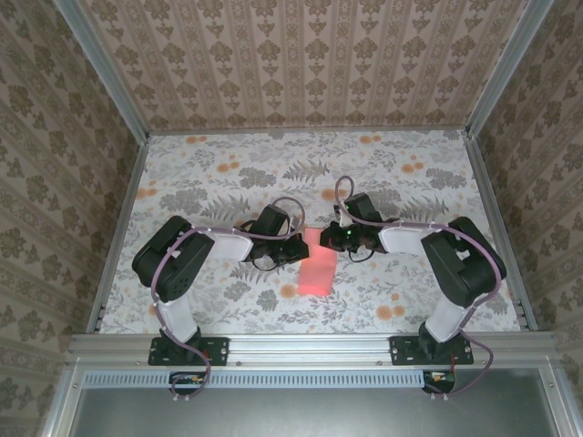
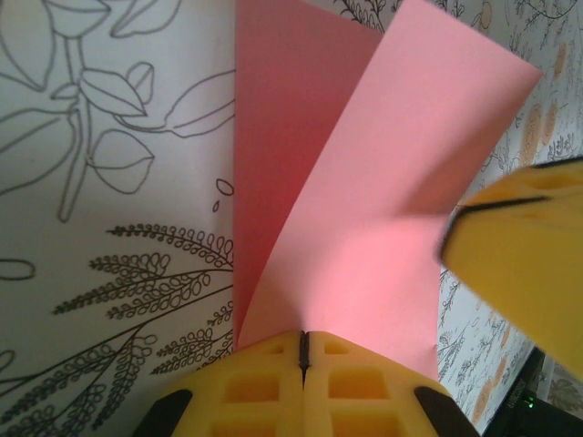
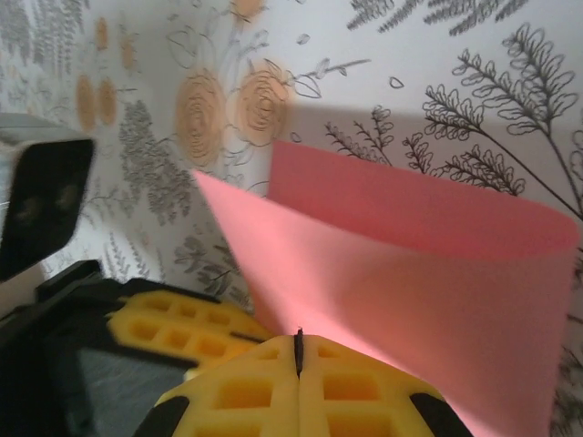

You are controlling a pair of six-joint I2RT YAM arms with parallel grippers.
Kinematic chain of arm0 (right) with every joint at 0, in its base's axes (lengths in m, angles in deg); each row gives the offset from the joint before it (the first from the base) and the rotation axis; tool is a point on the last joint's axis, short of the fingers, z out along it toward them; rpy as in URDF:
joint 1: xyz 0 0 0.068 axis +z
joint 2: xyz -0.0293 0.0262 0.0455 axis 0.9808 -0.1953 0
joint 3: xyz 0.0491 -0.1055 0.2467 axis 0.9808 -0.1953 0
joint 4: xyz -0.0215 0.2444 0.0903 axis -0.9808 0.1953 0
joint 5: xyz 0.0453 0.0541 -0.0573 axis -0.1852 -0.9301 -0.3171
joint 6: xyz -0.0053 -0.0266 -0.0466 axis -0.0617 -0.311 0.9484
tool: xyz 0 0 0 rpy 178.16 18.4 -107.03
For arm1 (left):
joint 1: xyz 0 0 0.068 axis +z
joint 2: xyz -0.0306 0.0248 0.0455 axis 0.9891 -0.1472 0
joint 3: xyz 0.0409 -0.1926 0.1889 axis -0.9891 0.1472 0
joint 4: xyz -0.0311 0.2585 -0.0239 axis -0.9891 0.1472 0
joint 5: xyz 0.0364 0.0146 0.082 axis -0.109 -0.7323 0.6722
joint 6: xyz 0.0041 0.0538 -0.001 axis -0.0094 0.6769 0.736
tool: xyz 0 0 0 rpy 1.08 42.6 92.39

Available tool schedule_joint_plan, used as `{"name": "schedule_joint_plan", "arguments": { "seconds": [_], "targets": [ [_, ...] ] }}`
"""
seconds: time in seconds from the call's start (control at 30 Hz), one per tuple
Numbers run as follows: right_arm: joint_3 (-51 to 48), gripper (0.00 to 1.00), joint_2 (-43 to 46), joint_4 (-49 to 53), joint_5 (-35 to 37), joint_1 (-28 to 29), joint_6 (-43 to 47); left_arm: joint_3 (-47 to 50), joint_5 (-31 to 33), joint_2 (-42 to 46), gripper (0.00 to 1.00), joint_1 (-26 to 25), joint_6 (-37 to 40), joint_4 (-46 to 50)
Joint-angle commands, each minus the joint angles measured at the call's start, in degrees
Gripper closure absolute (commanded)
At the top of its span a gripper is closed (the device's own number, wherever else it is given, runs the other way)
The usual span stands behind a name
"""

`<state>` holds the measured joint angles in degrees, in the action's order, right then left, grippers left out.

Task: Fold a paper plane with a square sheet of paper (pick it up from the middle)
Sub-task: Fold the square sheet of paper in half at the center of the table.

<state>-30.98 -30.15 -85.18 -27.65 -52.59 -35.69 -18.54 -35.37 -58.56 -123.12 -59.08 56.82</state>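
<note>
left gripper [image 2: 303, 337], right gripper [image 3: 298, 335], paper [image 1: 317, 270] lengthwise near-far

A flower-patterned table [image 1: 209, 182], fenced by metal rails [image 1: 117, 237] on its left, right and near sides, is carrying one salmon-pink sheet of paper [image 1: 317, 266] just nearer than its middle. The sheet is lying doubled over, its lower layer resting on the pattern while the upper layer is arching up off it.

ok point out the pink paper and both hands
square sheet of paper [image 1: 318, 269], top view, middle of the sheet
left hand [image 2: 303, 350], left wrist view, seam between fingertips
right hand [image 3: 299, 346], right wrist view, seam between fingertips
</note>
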Motion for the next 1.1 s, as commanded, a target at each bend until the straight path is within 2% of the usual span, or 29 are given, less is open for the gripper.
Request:
{"name": "schedule_joint_plan", "arguments": {
  "seconds": [0.0,0.1,0.37,0.6,0.7,0.83,1.07],
  "targets": [
    [1.1,1.0,-2.7,-0.6,0.3,-0.8,-1.0,5.6,9.4,-7.5,1.0,-0.7,-0.6,17.4],
    [0.7,1.0,-4.3,-0.5,1.4,-2.6,0.2,5.7,9.4,-7.7,1.0,-0.7,-1.0,17.2],
    [2.1,1.0,-7.5,-2.1,2.3,-11.8,0.9,5.9,9.3,-7.6,1.0,-0.6,-1.2,17.3],
    [5.6,1.0,-2.2,1.4,0.8,-13.1,1.1,5.4,9.5,-6.5,1.0,-0.5,-1.2,17.8],
    [2.6,1.0,3.4,2.4,-0.1,-12.3,0.4,5.0,10.0,-5.8,1.0,-0.5,-1.6,18.0],
    [-2.8,1.0,9.1,3.9,-1.6,-8.0,-1.8,4.5,10.1,-5.2,1.0,-0.5,-2.4,17.5],
    [-9.9,1.0,10.6,2.8,-3.4,1.5,-6.8,4.3,10.0,-5.2,1.0,-0.6,-3.3,16.7]
  ]
}}
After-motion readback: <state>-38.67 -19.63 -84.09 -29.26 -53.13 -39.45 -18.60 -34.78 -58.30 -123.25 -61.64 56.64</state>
